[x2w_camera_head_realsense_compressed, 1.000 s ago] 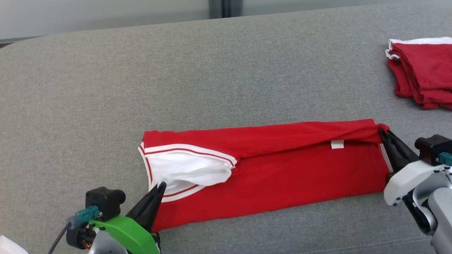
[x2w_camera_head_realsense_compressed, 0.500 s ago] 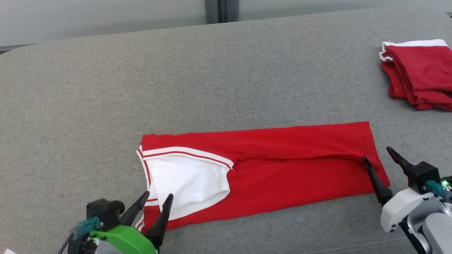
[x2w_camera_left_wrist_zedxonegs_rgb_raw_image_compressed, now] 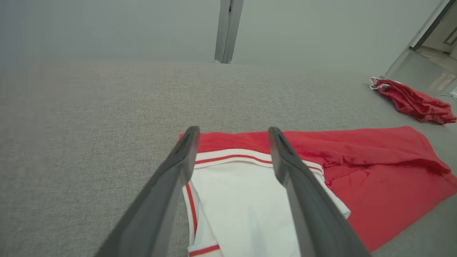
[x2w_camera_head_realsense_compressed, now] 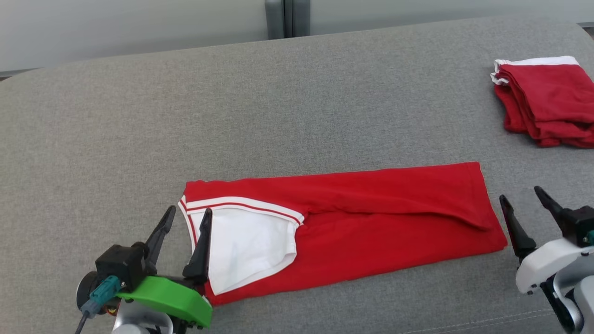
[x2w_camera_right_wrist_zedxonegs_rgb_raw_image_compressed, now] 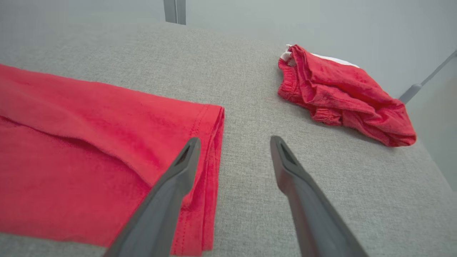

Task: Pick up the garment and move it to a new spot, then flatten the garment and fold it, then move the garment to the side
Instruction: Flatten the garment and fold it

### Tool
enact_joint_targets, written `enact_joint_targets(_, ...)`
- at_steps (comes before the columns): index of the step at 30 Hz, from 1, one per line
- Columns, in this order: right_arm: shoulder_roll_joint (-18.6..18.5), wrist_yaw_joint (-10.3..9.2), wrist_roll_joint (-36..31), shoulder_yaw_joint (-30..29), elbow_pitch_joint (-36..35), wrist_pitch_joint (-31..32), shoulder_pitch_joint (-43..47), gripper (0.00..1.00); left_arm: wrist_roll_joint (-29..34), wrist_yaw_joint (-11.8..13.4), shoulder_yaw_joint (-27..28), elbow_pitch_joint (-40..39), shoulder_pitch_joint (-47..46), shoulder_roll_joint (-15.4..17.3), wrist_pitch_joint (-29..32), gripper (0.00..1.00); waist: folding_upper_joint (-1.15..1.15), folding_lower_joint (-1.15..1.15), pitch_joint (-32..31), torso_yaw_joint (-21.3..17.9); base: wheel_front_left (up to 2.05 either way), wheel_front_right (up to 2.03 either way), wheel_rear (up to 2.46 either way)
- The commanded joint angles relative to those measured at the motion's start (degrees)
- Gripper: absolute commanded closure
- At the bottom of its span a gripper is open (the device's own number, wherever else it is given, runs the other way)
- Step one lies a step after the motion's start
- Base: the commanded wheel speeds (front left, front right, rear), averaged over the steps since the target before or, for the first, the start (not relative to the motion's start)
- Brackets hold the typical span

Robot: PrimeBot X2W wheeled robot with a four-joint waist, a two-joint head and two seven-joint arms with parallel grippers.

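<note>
So the garment [x2w_camera_head_realsense_compressed: 343, 227], a red shirt with white trim, lies folded into a long strip across the lower middle of the head view, flat on the grey cushion [x2w_camera_head_realsense_compressed: 278, 116]. Its collar end is at lower left and its hem end at the right.

The left gripper [x2w_camera_head_realsense_compressed: 190, 210] sits at lower left with its fingers spread over the collar edge, pinching nothing. The right gripper [x2w_camera_head_realsense_compressed: 520, 194] at lower right is spread too, just off the hem end and empty. Another red pile [x2w_camera_head_realsense_compressed: 543, 102] sits upper right, well apart.

My worry is the top flap, which bulges near the right end. Grab only that layer for the next fold and the strip probably peels open. The left finger over the white panel could also drag it crooked.
</note>
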Motion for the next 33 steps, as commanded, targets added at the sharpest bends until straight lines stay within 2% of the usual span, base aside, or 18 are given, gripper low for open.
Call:
enact_joint_targets(1,0.4,-0.12,0.9,-0.8,-0.6,0.7,-1.1,0.00,0.9,0.7,0.3,0.9,-1.4,-0.7,-1.5,0.00,0.00,0.00,-0.5,0.1,0.00,0.00,0.00)
enact_joint_targets(7,2.3,-0.12,2.9,-3.7,-1.5,5.7,-3.1,0.00,3.6,2.7,0.2,5.6,-3.5,-4.6,-6.7,0.00,0.00,0.00,-2.4,1.3,0.00,0.00,0.00)
enact_joint_targets(13,4.2,-0.12,4.4,-5.3,1.1,11.3,-2.5,0.00,5.2,3.9,1.4,9.5,-4.1,-8.0,-8.6,0.00,0.00,0.00,-3.7,3.5,0.00,0.00,0.00)
enact_joint_targets(21,6.0,-0.12,7.0,-5.8,6.6,17.2,-1.2,0.00,6.6,3.0,5.0,11.8,-2.3,-10.0,-9.0,0.00,0.00,0.00,-3.6,6.1,0.00,0.00,0.00)
enact_joint_targets(27,5.9,-0.12,6.8,-4.6,11.4,20.3,-2.8,0.00,8.5,1.8,7.2,12.3,-1.5,-11.1,-9.0,0.00,0.00,0.00,-3.2,7.1,0.00,0.00,0.00)
enact_joint_targets(28,5.9,-0.12,7.1,-4.5,12.1,20.7,-3.1,0.05,8.8,1.7,7.5,12.4,-1.4,-11.4,-9.0,0.00,0.00,0.00,-3.1,7.1,0.00,0.00,0.00)
enact_joint_targets(29,5.9,-0.12,7.2,-4.3,12.5,20.8,-3.4,0.45,9.0,1.5,7.7,12.6,-1.3,-11.7,-9.0,0.00,0.00,0.00,-3.1,7.2,0.00,0.00,0.00)
enact_joint_targets(32,6.1,-0.13,8.1,-3.6,14.2,21.3,-4.7,1.00,10.1,0.8,8.0,13.3,-1.2,-12.3,-9.0,0.00,0.00,0.00,-3.0,7.0,0.00,0.00,0.00)
enact_joint_targets(33,6.6,-0.14,9.5,-4.0,14.7,21.6,-5.3,1.00,10.7,0.6,7.8,13.6,-1.4,-12.3,-9.0,0.00,0.00,0.00,-3.0,6.9,0.00,0.00,0.00)
